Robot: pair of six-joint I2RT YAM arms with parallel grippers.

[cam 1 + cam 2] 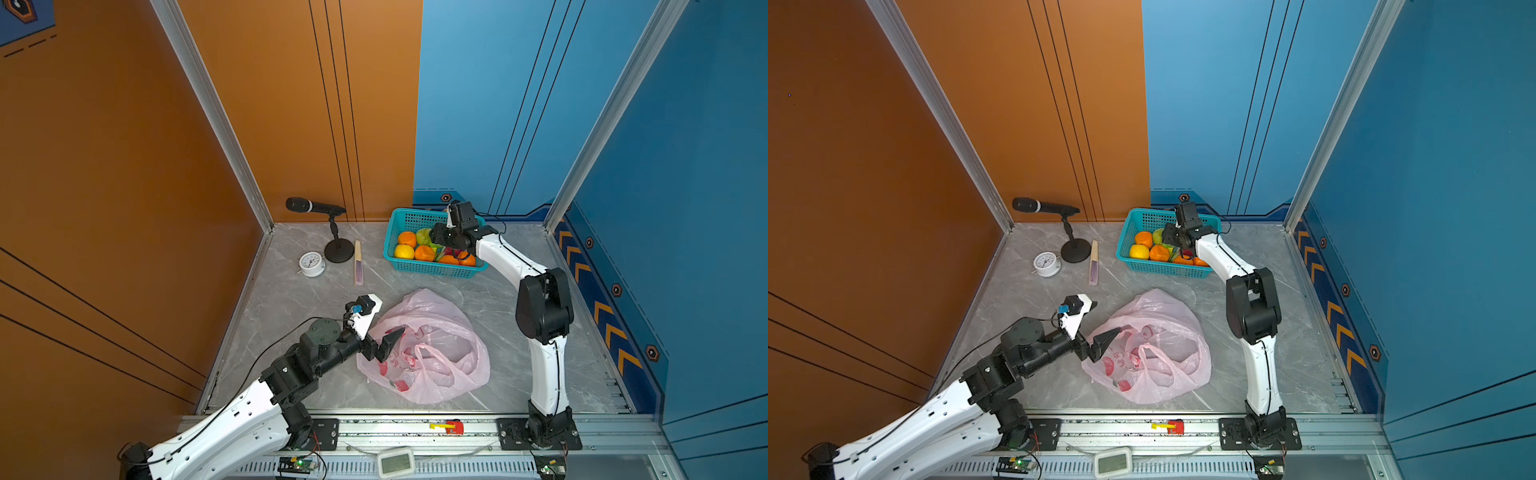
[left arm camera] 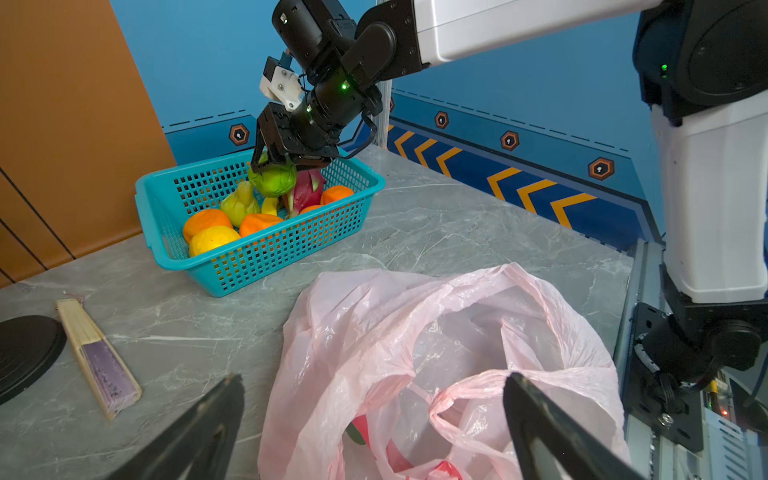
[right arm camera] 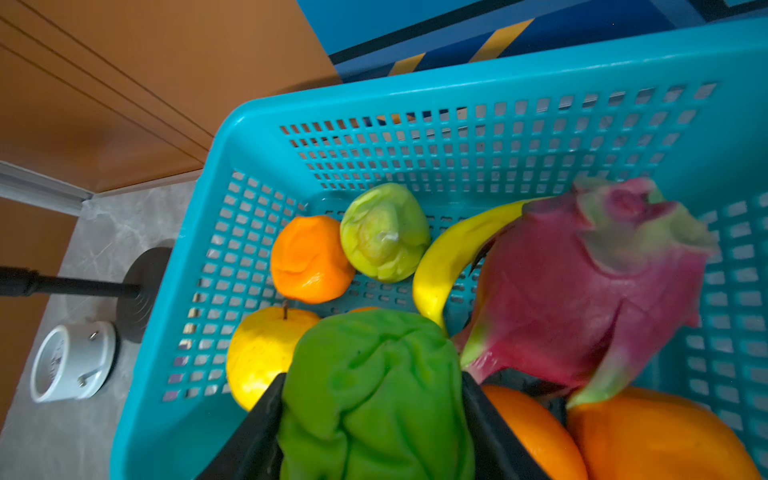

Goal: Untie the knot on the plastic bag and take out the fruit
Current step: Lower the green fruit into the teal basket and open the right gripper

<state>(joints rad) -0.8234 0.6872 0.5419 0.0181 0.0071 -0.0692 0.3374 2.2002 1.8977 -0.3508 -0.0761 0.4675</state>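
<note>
The right pincer reaches over the teal basket at the back of the grey marbled desk, and its two black fingers are closed on either side of a round green fruit, whose soft skin is creased between them. The held fruit hangs inside the basket's rim, just over the pile; whether it touches the pieces below cannot be told. Lying in the basket are a magenta dragon fruit on the right, a yellow banana curved against it, a pale green pear, an orange just left of the pear, a yellow fruit with a short stem on the near left, and two more oranges on the near right. The plastic bag lies slumped on the desk near the middle, nearer than the basket and well apart from it, its mouth gaping wide and its loop handles lying loose, with red printed patches showing through the thin pink film. The left pincer hovers at the bag's left edge with its fingers spread wide and nothing between them; one finger stands close over a handle, though contact cannot be judged. At the far left of the desk stand a microphone on a round base, a small white clock and a folded fan lying flat
</note>
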